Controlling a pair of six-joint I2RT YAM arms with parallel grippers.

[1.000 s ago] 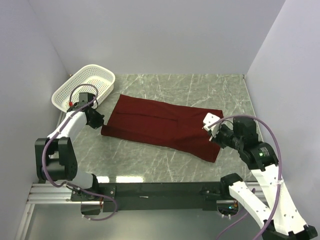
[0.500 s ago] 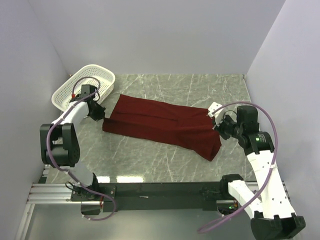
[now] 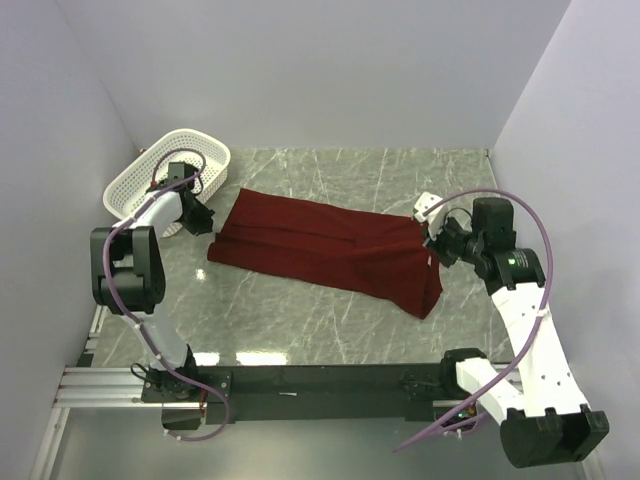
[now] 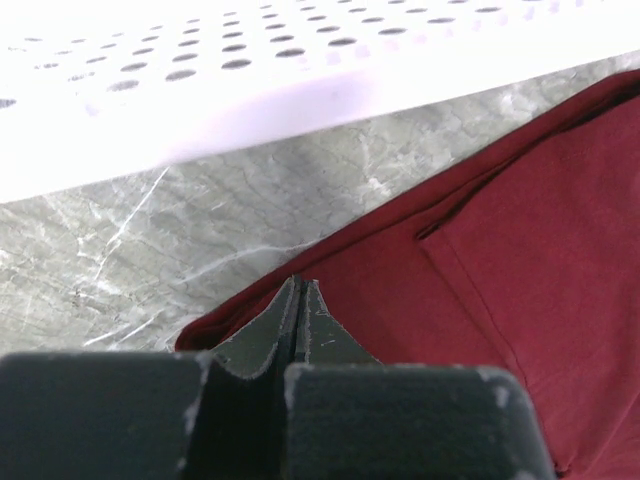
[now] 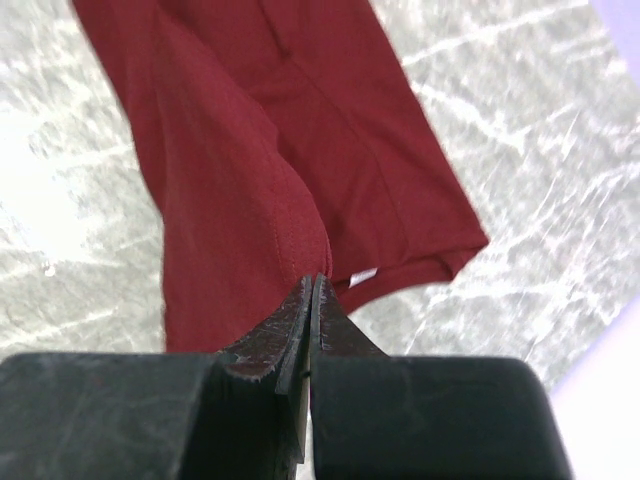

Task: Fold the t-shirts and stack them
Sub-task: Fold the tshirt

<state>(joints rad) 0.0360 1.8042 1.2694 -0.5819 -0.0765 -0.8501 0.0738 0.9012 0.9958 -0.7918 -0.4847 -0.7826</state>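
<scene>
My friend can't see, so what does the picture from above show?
A dark red t-shirt lies in a long folded strip on a grey marble table, with the left gripper and right gripper each pinching one end. A white basket sits at the far left corner.

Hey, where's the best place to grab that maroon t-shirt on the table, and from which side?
Take the t-shirt by its short ends, coming in low from the outer sides. It is a long folded band with its right end held up, so probably only the layered end edges give a lip to pinch.
</scene>
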